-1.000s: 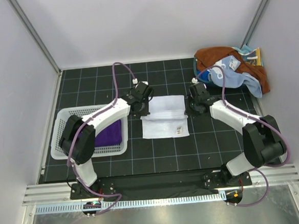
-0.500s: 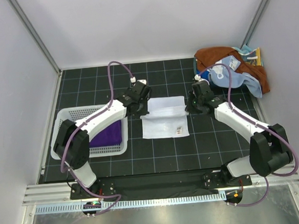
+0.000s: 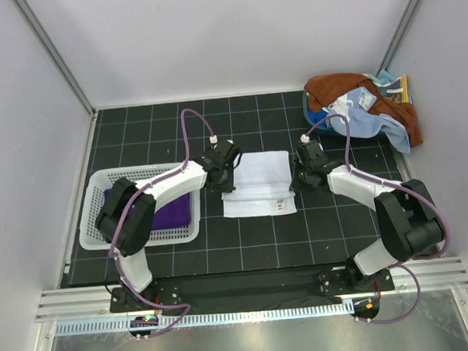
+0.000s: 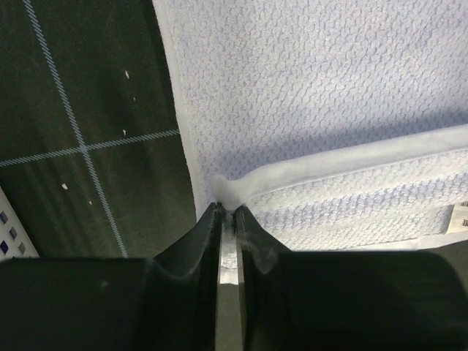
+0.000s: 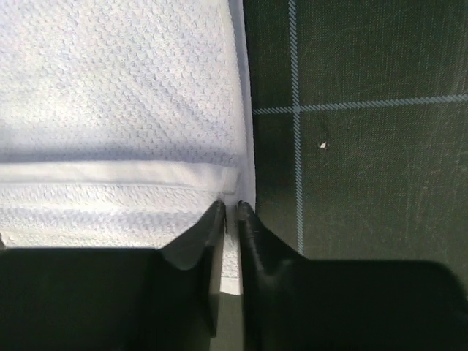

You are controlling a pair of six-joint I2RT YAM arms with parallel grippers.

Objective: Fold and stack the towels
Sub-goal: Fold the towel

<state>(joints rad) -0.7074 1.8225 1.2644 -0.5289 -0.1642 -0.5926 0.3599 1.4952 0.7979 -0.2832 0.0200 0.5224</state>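
A plain white towel [image 3: 256, 183] lies on the black gridded mat, its far half folded over toward the near edge. My left gripper [image 3: 221, 181] is just opening at the towel's left corner [image 4: 228, 191]. My right gripper [image 3: 298, 177] is just opening at the towel's right corner [image 5: 232, 191]. A dark purple towel [image 3: 171, 213] lies folded in the white slotted basket [image 3: 99, 194]. A rust-brown towel [image 3: 332, 87] and a light blue towel [image 3: 366, 118] lie heaped at the back right.
The basket stands left of the white towel, close to my left arm. The heap of towels sits against the right wall. Grey walls enclose the mat on three sides.
Both grippers have lowered the towel's far edge toward the near side.
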